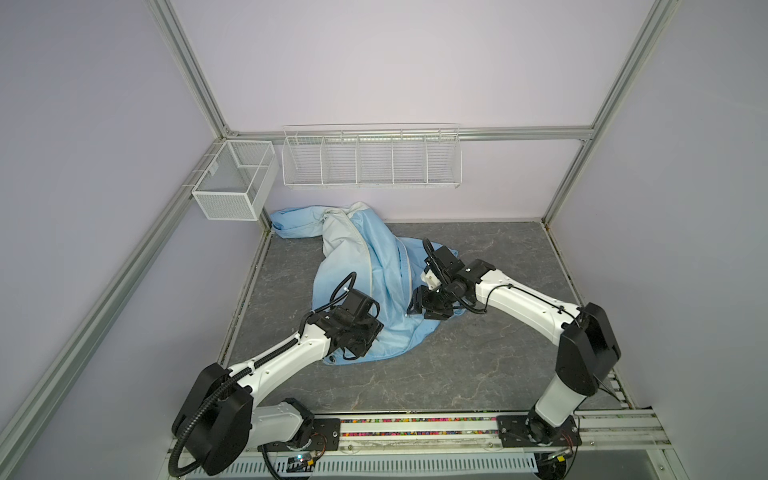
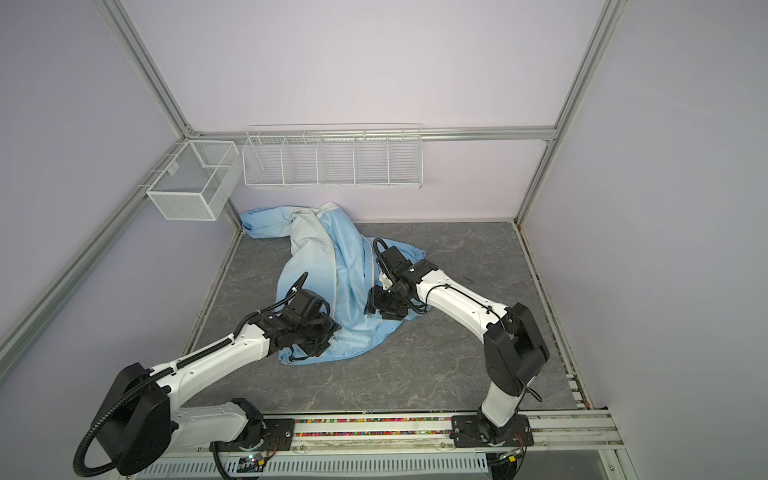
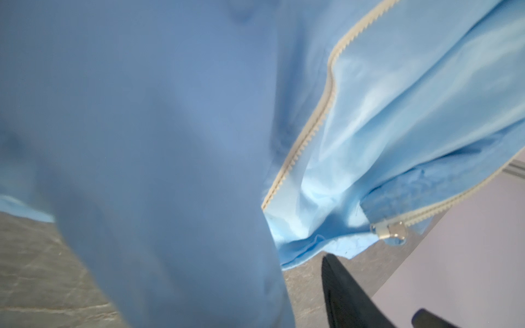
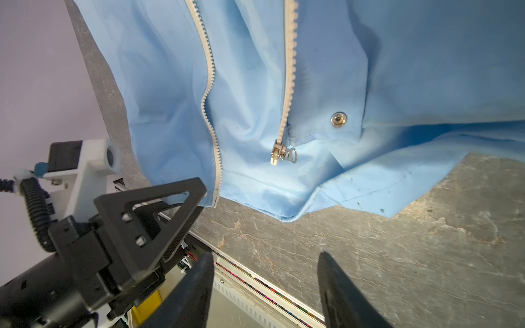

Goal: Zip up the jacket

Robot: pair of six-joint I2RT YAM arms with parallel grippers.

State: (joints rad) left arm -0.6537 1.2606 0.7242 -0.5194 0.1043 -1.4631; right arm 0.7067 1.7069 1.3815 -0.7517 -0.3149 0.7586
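Light-blue crumpled jacket (image 1: 365,266), cream zipper (image 4: 288,85) undone, right jaws apart, left jaws unclear

A jacket (image 1: 365,266) lies crumpled on the bench (image 1: 498,353), left of centre, reaching from the back left corner toward the front. The left gripper (image 1: 355,351) is at its front hem, the right gripper (image 1: 415,309) at its right edge. Between them run the two halves of the zipper (image 4: 210,93), apart; the slider (image 4: 279,152) is on the half nearer the right gripper, a snap stud (image 4: 338,119) just beside. A wire rack (image 1: 372,160) hangs on the back wall, a mesh basket (image 1: 232,178) to its left.
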